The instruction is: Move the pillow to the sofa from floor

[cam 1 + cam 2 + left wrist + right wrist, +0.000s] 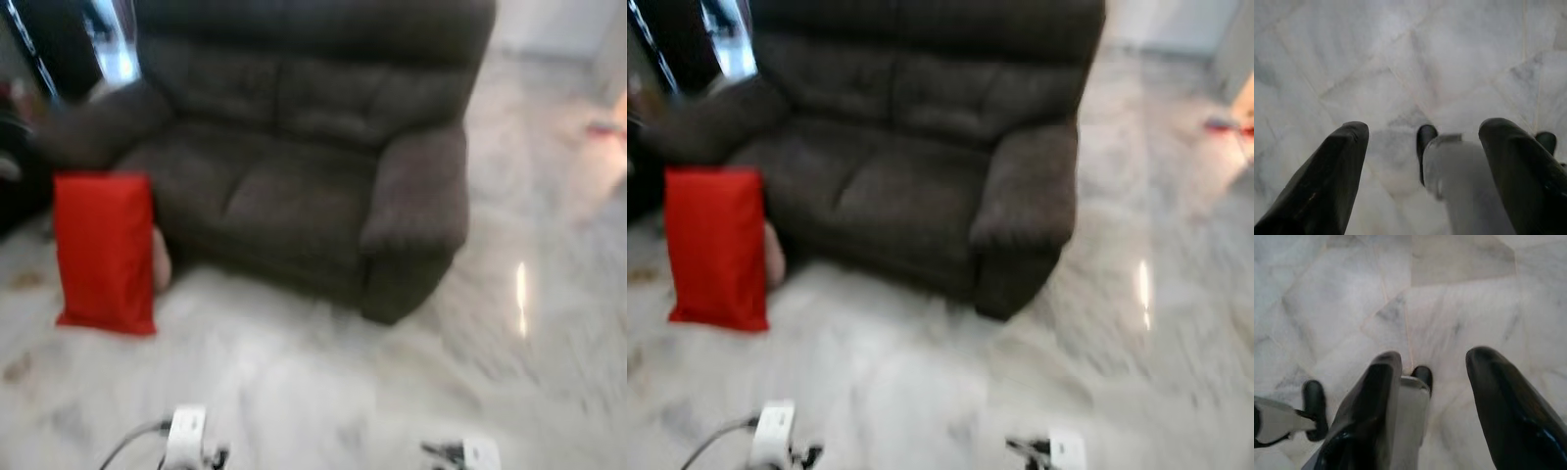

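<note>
Standing upright on pale marble floor [294, 372], red rectangular fabric pillow [104, 250], well ahead-left of left gripper [1422, 142], nearer than right gripper [1432, 377], both spread apart.

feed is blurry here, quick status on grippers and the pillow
Left gripper and right gripper open, empty, over marble floor. Red pillow upright on floor, against the dark sofa. Path looks clear.

Marble floor [294, 382] under red pillow [104, 251] and dark sofa [294, 166]
</note>
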